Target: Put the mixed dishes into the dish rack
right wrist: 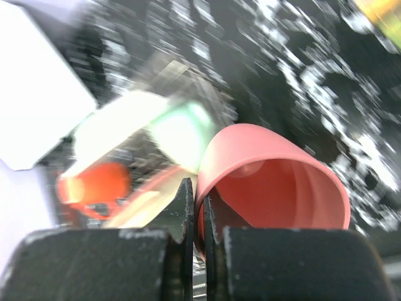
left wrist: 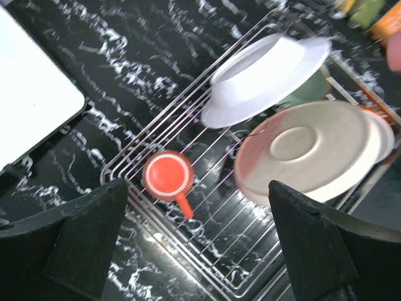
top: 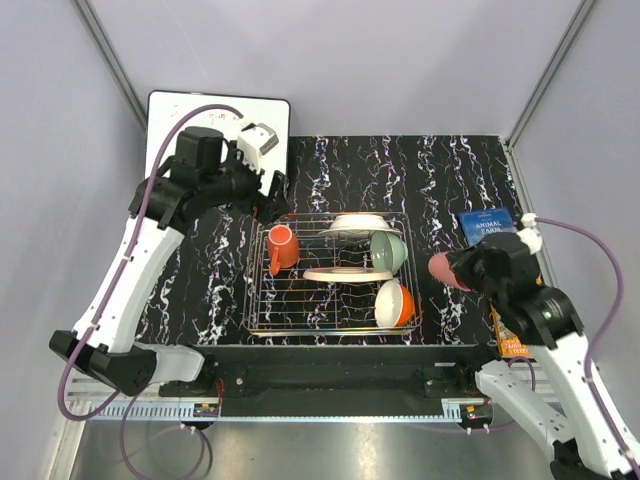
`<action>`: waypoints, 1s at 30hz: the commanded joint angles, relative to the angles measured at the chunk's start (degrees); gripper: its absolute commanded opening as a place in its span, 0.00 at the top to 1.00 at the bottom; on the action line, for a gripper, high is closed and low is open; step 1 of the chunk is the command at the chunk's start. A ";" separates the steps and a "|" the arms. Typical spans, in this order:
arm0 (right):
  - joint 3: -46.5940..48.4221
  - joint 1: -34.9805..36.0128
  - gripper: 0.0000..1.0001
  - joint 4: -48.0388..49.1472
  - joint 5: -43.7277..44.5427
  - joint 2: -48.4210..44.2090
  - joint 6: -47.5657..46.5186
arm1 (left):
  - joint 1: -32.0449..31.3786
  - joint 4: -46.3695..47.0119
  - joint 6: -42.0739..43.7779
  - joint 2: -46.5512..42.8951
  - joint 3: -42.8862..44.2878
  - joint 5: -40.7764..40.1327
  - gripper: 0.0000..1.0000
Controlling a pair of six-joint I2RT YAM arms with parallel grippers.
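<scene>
5 dishes (top: 394, 303) already sit in the dish rack (top: 262, 300). Only the pink cup (top: 443, 269) is left, in the air just right of the rack, pinched by the right jaws. The left jaws hang wide apart over the rack's left end. A blue book (top: 487, 222) lies farther right, not in the way.

Left wrist view: green bowl (left wrist: 310, 93) in rack (left wrist: 219, 251) mostly hidden behind white plate (left wrist: 263, 75); rack's far end runs off frame. Books (left wrist: 376, 15) beyond rack clipped at corner, blurred, titles unreadable.

Right wrist view: everything past pink cup (right wrist: 276, 182) smeared; mug (right wrist: 94, 185) in rack only an orange smudge. Cup's near wall hidden behind right claw (right wrist: 197, 194).

Top view: orange book (top: 512, 345) right of rack largely under right arm (top: 545, 315).
</scene>
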 commanded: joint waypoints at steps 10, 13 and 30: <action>-11.11 -0.26 1.00 69.88 -36.95 -7.00 6.34 | 7.91 18.96 -28.49 6.97 3.45 46.59 0.01; -13.23 -0.26 1.00 91.60 -47.51 1.95 15.83 | 8.00 27.83 -37.55 9.43 2.92 53.18 0.01; -9.10 -0.17 1.00 103.52 -53.42 17.88 21.66 | 8.35 53.96 -57.34 6.80 -8.16 55.85 0.01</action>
